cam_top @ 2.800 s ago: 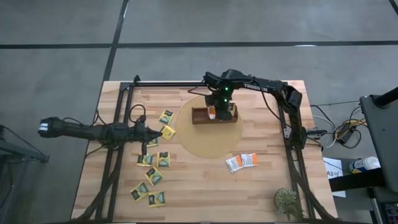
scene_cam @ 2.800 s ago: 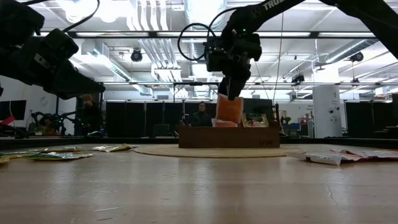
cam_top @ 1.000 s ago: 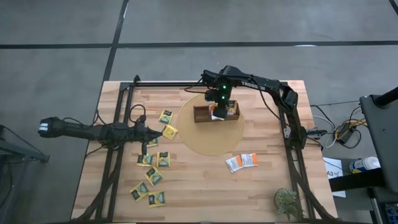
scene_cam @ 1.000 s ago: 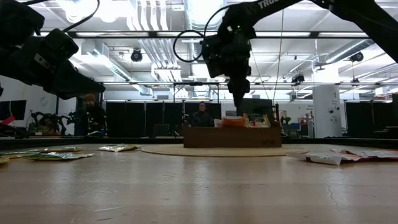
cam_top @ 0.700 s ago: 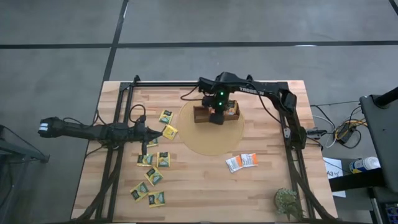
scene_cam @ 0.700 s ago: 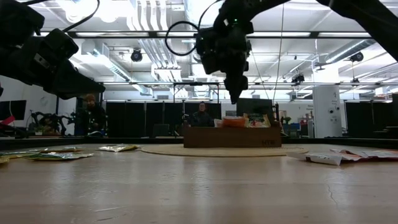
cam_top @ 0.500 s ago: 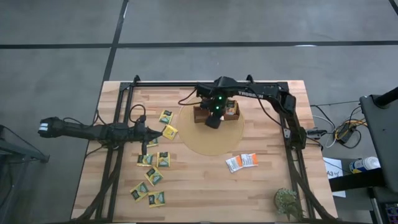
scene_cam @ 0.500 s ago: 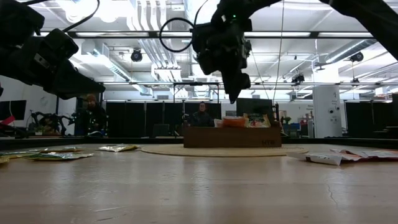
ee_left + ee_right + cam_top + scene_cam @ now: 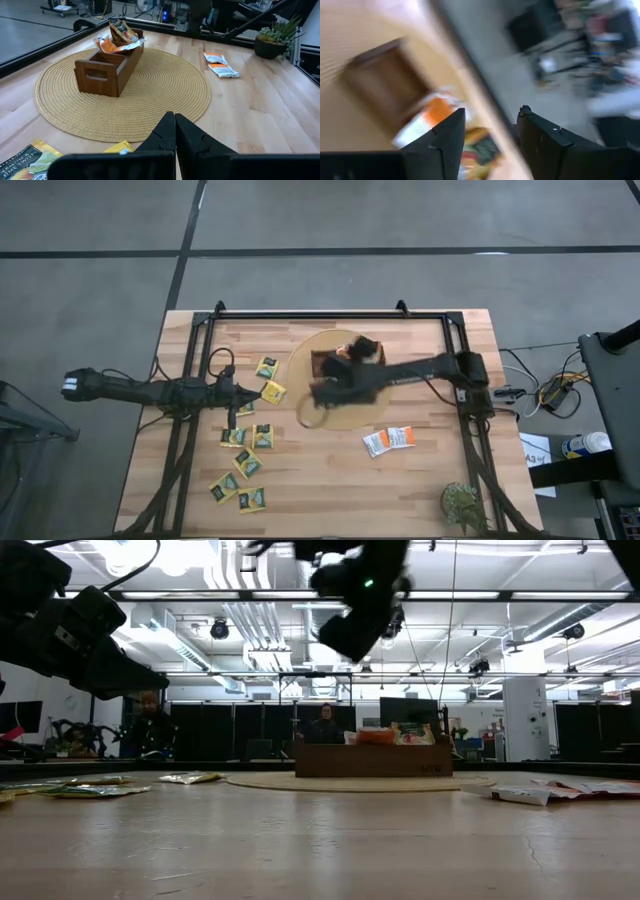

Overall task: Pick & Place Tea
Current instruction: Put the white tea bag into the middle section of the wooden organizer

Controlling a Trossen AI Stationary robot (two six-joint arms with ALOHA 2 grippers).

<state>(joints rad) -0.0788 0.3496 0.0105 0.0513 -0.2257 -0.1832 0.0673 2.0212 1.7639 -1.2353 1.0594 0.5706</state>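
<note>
Two orange packets (image 9: 388, 440) near round mat

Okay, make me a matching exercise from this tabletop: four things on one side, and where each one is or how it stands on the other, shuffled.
Things:
1. brown wooden tray
2. two white-and-orange tea packets
3. left pincer
4. small green potted plant

Places or states:
A. shut, by the yellow-green packets
B. on the round woven mat
C. near table corner, right arm's side
D. flat on bare wood, right half

Pairs: 1-B, 2-D, 3-A, 4-C

Overhead camera is looking straight down; low camera is sighting level across; both wrist cameras are sharing the brown wooden compartment tray (image 9: 111, 61).
</note>
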